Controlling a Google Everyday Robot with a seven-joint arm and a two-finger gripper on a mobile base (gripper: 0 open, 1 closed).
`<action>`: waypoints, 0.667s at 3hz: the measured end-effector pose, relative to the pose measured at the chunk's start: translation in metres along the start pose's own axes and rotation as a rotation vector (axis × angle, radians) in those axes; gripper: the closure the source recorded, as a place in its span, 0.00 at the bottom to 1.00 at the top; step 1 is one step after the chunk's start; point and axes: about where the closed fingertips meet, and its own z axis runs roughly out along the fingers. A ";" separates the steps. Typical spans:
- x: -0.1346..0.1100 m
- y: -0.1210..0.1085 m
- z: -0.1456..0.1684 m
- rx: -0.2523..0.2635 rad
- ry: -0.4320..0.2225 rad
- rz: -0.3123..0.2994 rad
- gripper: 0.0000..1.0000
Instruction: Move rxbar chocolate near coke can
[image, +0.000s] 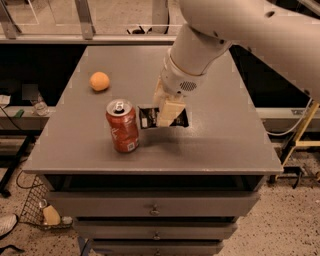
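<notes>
Little weight by the look, lets go of the flat rxbar chocolate across its middle in the gripper, jaws opening on it, low over the table just beside the coke can — slick wrapper, probably twists if gripped off-centre.

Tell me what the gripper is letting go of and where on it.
The gripper is letting go of the rxbar chocolate across its middle, both ends showing on either side, low over the table beside the coke can.

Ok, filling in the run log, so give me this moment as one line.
hand: centre of table, opening on rxbar chocolate | bar: close, camera-right of coke can | release: under way
</notes>
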 end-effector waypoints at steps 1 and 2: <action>-0.001 0.000 0.001 -0.001 0.000 -0.002 0.59; -0.002 0.001 0.001 -0.002 0.000 -0.004 0.37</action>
